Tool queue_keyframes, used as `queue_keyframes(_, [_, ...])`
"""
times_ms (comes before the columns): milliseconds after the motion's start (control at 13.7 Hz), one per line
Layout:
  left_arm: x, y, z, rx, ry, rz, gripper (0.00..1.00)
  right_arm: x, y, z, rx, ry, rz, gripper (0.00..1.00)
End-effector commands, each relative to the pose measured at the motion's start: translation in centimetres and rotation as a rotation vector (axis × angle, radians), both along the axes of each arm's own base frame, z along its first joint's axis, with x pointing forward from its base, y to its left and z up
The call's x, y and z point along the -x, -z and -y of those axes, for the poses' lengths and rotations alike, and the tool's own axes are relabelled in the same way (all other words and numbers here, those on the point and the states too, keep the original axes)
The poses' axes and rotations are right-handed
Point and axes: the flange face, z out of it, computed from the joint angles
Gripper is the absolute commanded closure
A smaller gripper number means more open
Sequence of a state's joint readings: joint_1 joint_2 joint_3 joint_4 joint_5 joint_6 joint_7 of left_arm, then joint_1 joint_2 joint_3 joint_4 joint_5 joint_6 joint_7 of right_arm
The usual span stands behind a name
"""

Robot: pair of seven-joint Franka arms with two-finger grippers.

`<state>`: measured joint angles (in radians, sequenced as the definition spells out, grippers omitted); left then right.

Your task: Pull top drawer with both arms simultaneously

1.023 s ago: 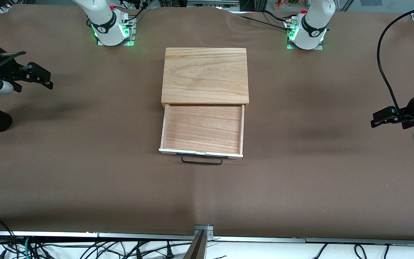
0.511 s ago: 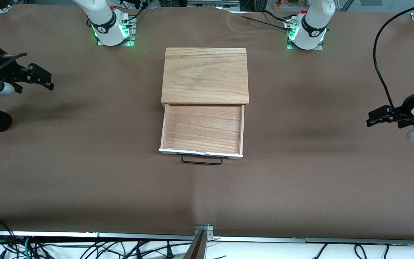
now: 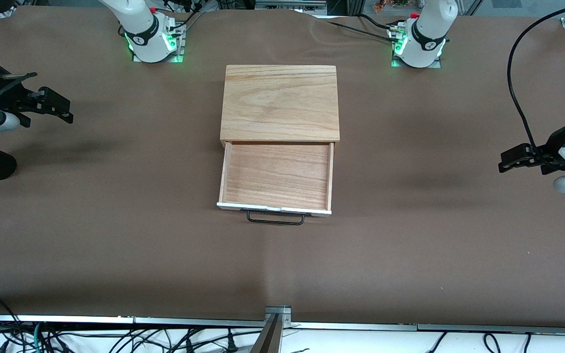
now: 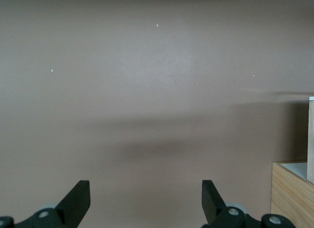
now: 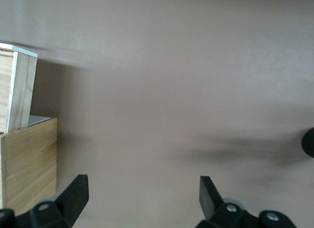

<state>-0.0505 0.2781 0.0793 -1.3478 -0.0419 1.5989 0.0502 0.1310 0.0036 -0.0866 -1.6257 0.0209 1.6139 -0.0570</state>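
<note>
The top drawer (image 3: 276,175) stands pulled out of the light wood cabinet (image 3: 279,102) toward the front camera. It has an oak floor, a white front panel and a black wire handle (image 3: 275,219), and nothing lies in it. My left gripper (image 3: 504,164) hovers open over bare table at the left arm's end, far from the drawer. My right gripper (image 3: 66,112) hovers open over the right arm's end, equally far away. The left wrist view shows the left gripper (image 4: 145,198) holding nothing, with the cabinet (image 4: 292,193) at its edge. The right gripper (image 5: 143,193) is likewise empty, with the drawer (image 5: 17,85) off to one side.
Brown cloth covers the table (image 3: 410,255). The two arm bases (image 3: 154,41) (image 3: 417,46) stand at the table's back edge. A black cable (image 3: 518,93) loops above the left arm's end. A metal bracket (image 3: 277,314) and loose wires sit at the front edge.
The left gripper has drifted a little toward the cabinet. The right gripper has barely shifted. The drawer has not moved.
</note>
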Motion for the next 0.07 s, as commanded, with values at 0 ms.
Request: queue_keyframes(0, [0.34, -0.49, -0.39, 0.012, -0.013, 0.006, 0.00, -0.02, -0.51, 0.15, 0.014, -0.001, 0.010, 0.00])
